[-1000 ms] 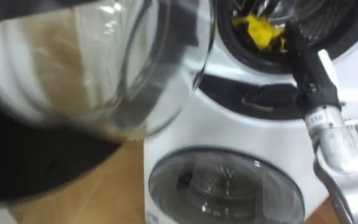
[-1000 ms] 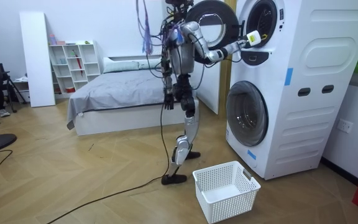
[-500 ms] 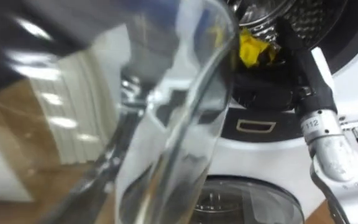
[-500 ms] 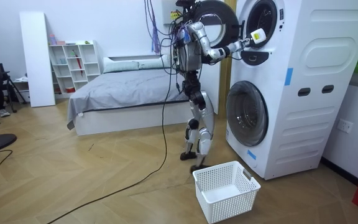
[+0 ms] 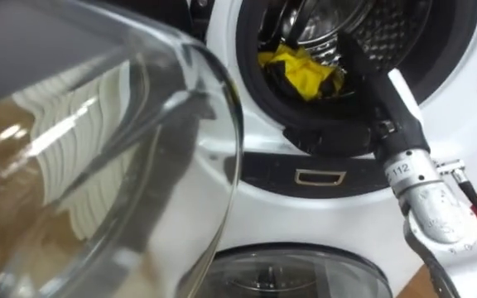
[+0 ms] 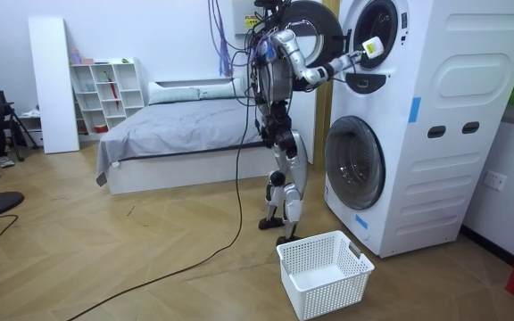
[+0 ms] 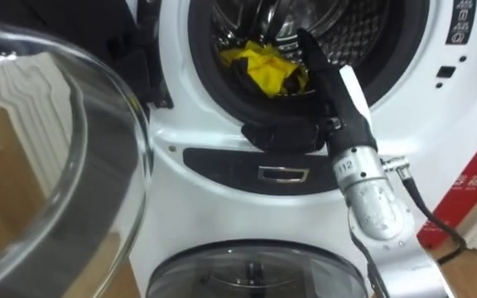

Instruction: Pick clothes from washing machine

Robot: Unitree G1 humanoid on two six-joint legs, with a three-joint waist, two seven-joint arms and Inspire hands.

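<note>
R hand [image 7: 325, 70] in drum [image 7: 371, 25], by yellow cloth [image 7: 262, 68]

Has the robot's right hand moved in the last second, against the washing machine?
Yes. In the room view the right hand has gone to the room view's right, further into the round drum opening of the white stacked washing machine.
</note>
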